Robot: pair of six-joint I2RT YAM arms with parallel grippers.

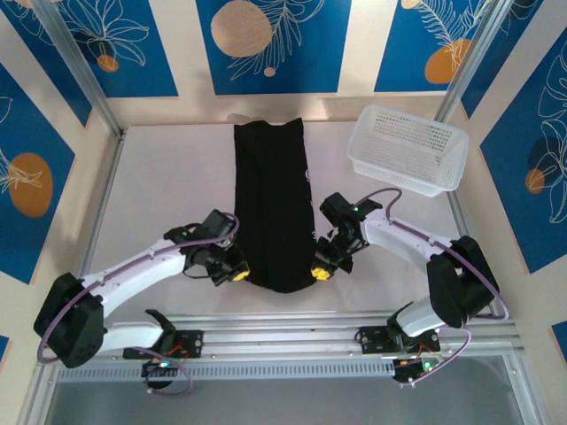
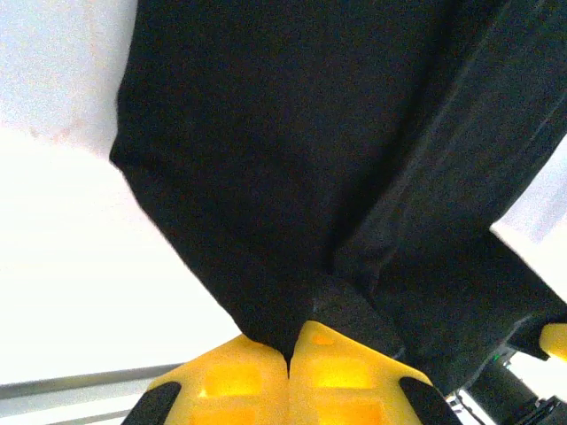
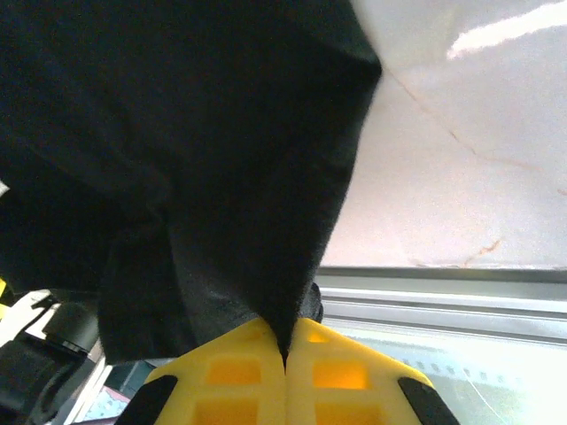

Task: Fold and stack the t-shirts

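The shirt [image 1: 273,212] lay on the desk [image 1: 159,186] as a long, narrow black strip, plain side up. Its long axis ran from 12 to 6 o'clock in the top view. The far end, with a shallow dip in its edge, reached almost to the back wall. The near end narrowed to a rounded edge between the two hands.

The left hand [image 1: 237,274] sat at the strip's near left corner and the right hand [image 1: 321,273] at its near right corner, both low over the desk. In the left wrist view the yellow fingers [image 2: 239,381] were pressed together with black cloth pinched in the seam between them. In the right wrist view the fingers [image 3: 341,372] were likewise clamped on a fold of the shirt, which rose from them in a taut ridge.

The left arm bent out to about 8 o'clock, its forearm reaching back in toward the shirt. The right arm mirrored it, elbow at about 4 o'clock and wrist turned down to the cloth.

The desk was pale with faint veining. A white perforated basket [image 1: 407,150] stood at about 2 o'clock, well apart from the shirt. Aluminium rails [image 1: 292,332] crossed the near edge, and metal posts rose at the far corners. The walls [image 1: 266,44] carried blue panels with white leaf drawings and orange discs, set between cream strips.
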